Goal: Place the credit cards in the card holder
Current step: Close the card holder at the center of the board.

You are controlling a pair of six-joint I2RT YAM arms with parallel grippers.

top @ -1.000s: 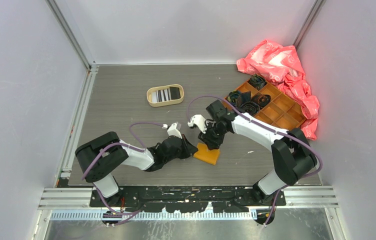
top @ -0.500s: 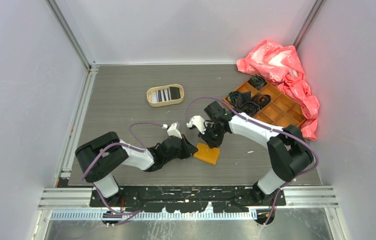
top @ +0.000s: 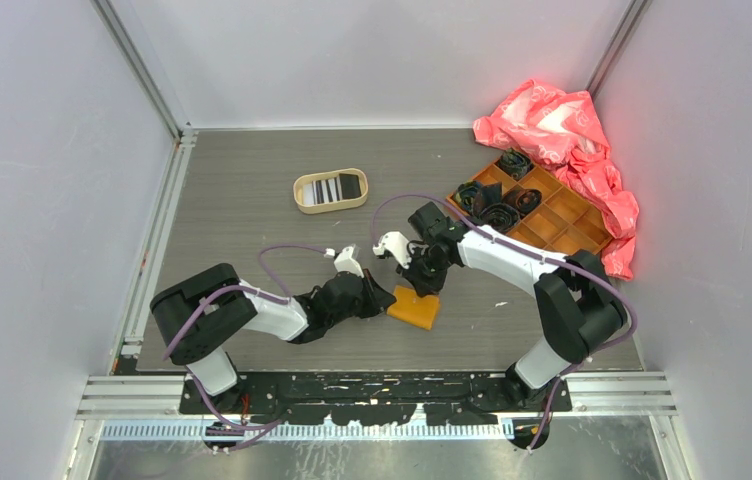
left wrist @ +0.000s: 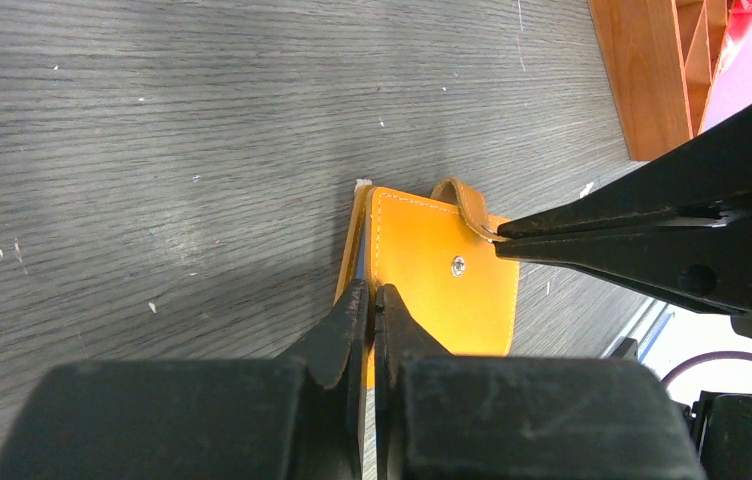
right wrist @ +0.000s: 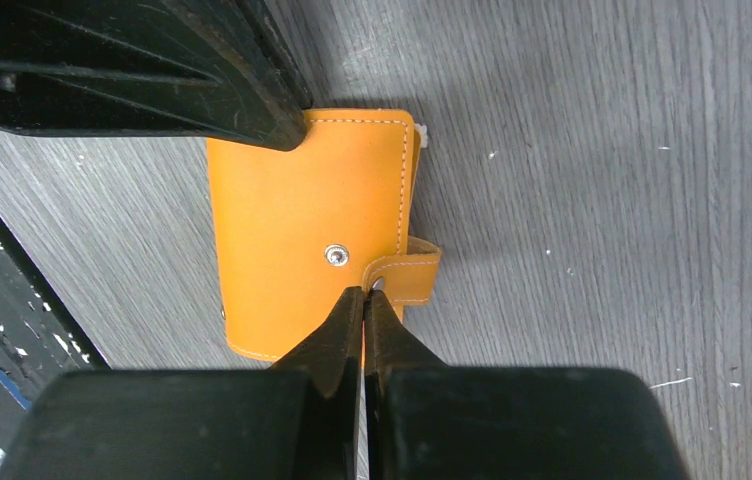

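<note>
Card holder point(top: 414, 307) on grey wood-grain table point(top: 252, 200), white walls point(top: 382, 60), left fingers point(left wrist: 347, 320) pinching edge, right fingers point(right wrist: 342, 330) pinching tab point(right wrist: 407, 275)

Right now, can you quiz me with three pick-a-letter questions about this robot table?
1. What colour is the card holder? A blue, B orange, C green.
2. Where is the striped card? A in the oval tray, B inside the card holder, C up in the air.
3. The right end effector is: A wide open, B shut on the holder's snap tab, C out of sight.

Answers: B, it looks orange in every view; A, the stripes show inside the tray; B, its tips meet on the tab.
</note>
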